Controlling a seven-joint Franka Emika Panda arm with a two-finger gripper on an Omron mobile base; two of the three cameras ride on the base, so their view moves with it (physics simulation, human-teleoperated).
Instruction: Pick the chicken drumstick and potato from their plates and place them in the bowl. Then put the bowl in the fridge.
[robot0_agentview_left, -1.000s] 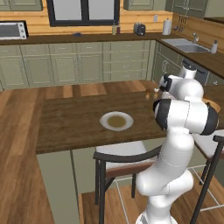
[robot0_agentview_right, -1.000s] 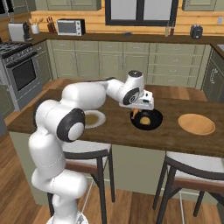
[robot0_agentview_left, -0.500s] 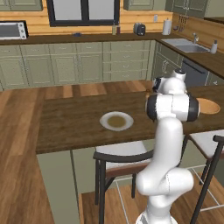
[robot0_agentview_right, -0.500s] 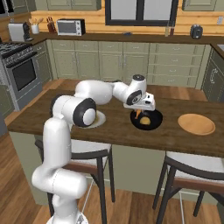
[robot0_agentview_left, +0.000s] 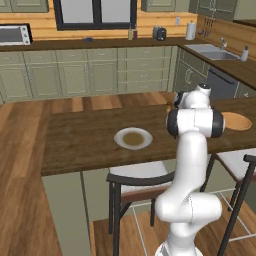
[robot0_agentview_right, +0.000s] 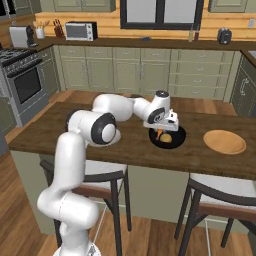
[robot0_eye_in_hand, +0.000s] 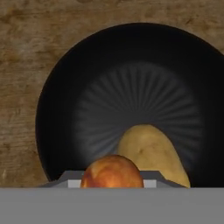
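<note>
1. Holding my gripper (robot0_agentview_right: 160, 132) low over the black bowl (robot0_eye_in_hand: 131, 87) on the wooden island counter (robot0_agentview_right: 125, 150), I see the chicken drumstick (robot0_eye_in_hand: 112, 171) closest to the hand camera, its rounded orange-brown end at the bottom of that view; in the right base view it (robot0_agentview_right: 159, 134) hangs as a small orange piece just under my hand.
2. I cannot tell how my fingers stand: the tips are hidden, so whether they pinch the drumstick is unclear.
3. Just beyond the drumstick, the potato (robot0_eye_in_hand: 153, 153) lies inside the bowl on its ribbed floor, toward the near rim; from the right base view it (robot0_agentview_right: 166, 138) shows as a tan lump in the bowl (robot0_agentview_right: 168, 138).
4. Beside the bowl along the counter sits the tan-orange plate (robot0_agentview_right: 224, 142), apart from it and bare; the left base view shows it (robot0_agentview_left: 236, 121) past my arm.
5. The pale plate with the brownish centre (robot0_agentview_left: 133, 138) lies on the other side of my arm, well apart from the bowl.
6. Farther back stand green-grey cabinets (robot0_agentview_right: 140, 75), a toaster oven (robot0_agentview_right: 80, 31) on the rear worktop, and a sink (robot0_agentview_left: 210, 50).
</note>
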